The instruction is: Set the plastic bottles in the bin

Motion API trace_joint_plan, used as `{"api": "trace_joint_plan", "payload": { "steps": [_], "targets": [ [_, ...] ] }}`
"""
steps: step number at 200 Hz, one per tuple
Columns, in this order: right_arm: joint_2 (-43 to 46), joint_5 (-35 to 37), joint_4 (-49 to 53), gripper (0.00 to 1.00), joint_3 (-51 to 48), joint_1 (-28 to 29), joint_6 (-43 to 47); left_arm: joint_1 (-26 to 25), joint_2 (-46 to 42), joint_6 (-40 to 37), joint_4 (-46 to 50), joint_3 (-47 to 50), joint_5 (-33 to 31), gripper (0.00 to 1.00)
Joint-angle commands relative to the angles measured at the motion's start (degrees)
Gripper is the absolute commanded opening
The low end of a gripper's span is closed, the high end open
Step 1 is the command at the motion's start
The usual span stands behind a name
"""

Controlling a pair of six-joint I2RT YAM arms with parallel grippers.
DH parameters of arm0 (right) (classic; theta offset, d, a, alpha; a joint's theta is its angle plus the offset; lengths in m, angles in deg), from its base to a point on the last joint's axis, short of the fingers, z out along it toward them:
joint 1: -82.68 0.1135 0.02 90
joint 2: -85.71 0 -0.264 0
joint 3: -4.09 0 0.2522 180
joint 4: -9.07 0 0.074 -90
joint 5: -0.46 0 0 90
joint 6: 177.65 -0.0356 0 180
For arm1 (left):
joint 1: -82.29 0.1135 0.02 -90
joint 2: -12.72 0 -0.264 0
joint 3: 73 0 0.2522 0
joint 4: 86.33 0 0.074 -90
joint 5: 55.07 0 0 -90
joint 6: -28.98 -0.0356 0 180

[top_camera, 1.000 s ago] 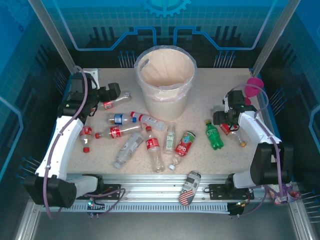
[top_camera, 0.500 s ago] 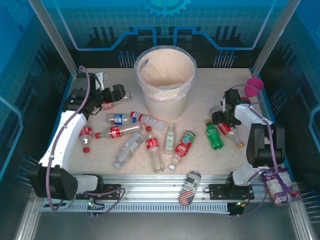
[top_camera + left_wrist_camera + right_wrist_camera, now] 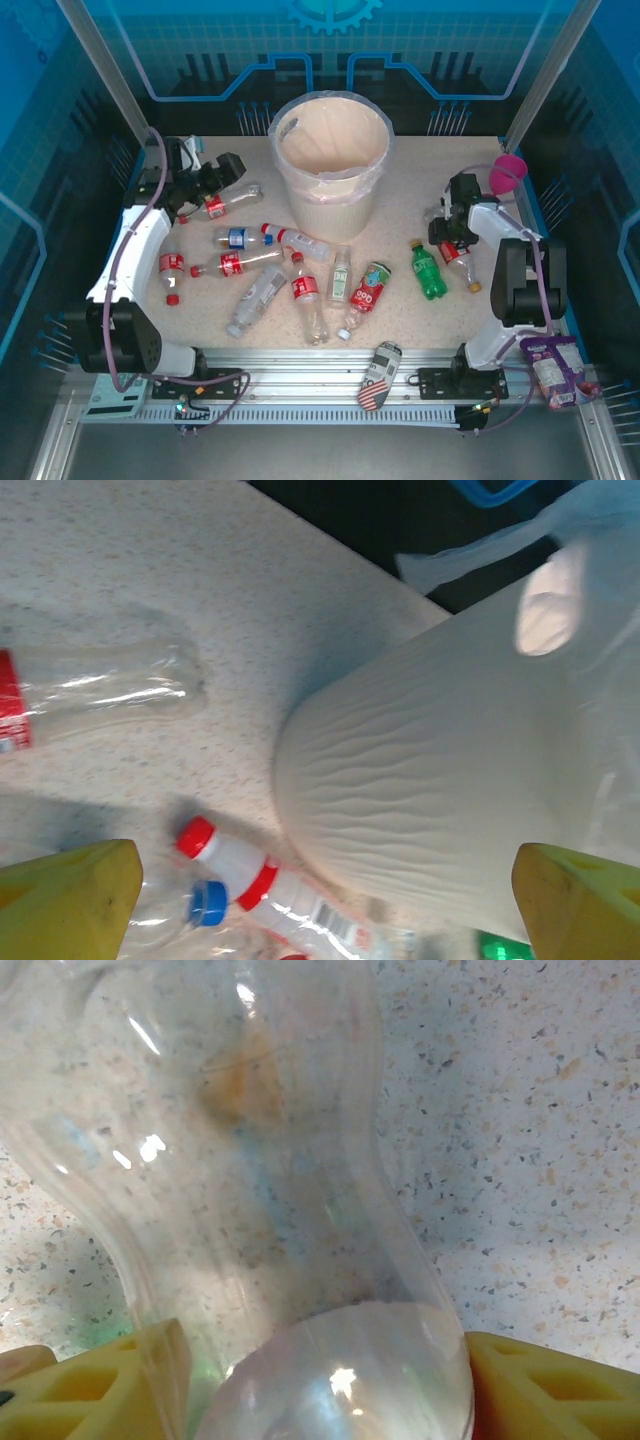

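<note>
Right gripper (image 3: 320,1360) pinches a clear bottle (image 3: 250,1160) lying on the table (image 3: 450,170) at right, apparently to carry it to the bin (image 3: 335,205) at far centre; left gripper (image 3: 325,895) hangs spread and empty beside the bin.

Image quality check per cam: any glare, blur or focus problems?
Top external: even light, sharp, only soft shadows by the bin. Left wrist: blown-out glare patch on the liner bag, bin wall slightly soft with a shadow at its base, yellow fingertips blurred. Right wrist: clear bottle too close, out of focus, with bright glints; the speckled table behind it is sharper.
</note>
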Motion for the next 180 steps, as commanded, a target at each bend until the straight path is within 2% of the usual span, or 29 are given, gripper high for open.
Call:
{"api": "trace_joint_plan", "payload": {
  "steps": [1,13,58,97,120,148,180],
  "targets": [
    [4.9,-0.3,2.0,0.61,2.6,-0.9,1.1,0.0,-1.4,9.8,-6.6,-3.7,9.3,0.95],
    [6.8,-1.2,2.4,0.6,3.0,-0.8,0.7,-0.7,-0.5,11.7,-7.6,-5.8,9.3,0.93],
    [16.2,-6.3,5.9,0.6,6.9,-0.2,-0.1,-4.3,4.4,11.4,-4.2,-12.8,7.5,0.93],
    [28.1,-17.9,3.9,0.6,12.0,0.3,-2.6,-7.0,5.2,9.4,-4.3,-12.2,6.4,0.93],
    [32.1,-23.1,1.6,0.61,16.5,0.8,-4.7,-8.2,6.4,7.4,-2.9,-12.0,5.8,0.94],
    [33.6,-29.9,-3.8,0.59,20.8,2.2,-9.6,-9.1,7.9,6.2,-3.7,-9.9,7.0,0.94],
    [28.7,-36.8,-9.5,0.58,28.0,6.5,-13.7,-10.1,9.7,3.8,-2.1,-9.7,8.1,0.94]
  ]
}}
